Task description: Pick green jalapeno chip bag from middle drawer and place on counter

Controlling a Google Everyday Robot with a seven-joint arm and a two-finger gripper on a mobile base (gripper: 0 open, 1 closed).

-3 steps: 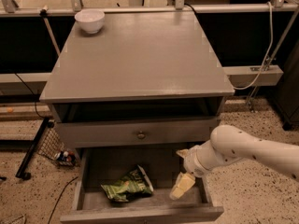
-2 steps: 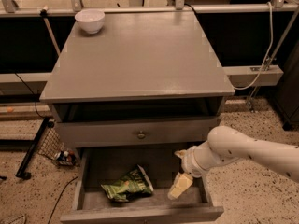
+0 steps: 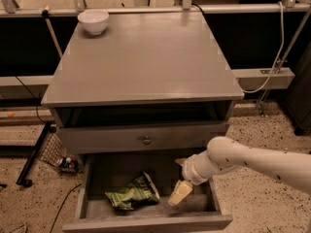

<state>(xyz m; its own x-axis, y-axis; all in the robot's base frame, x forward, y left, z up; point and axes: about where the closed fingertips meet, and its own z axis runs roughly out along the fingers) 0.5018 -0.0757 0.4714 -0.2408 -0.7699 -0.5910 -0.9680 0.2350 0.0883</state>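
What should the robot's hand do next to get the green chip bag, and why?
Probably move the hand a little left and down toward the chip bag. The bag lies on the floor of the open drawer, to the left of the hand, and the hand is not touching it yet.

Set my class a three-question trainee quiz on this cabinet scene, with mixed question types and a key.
1. True or false: the green jalapeno chip bag lies on the counter.
2. Where is the gripper? A) above the counter B) in the open middle drawer, right of the bag C) out of view
3. What stands at the counter's far left corner?
Key: 1 false, the bag lies in the drawer; 2 B; 3 the white bowl.
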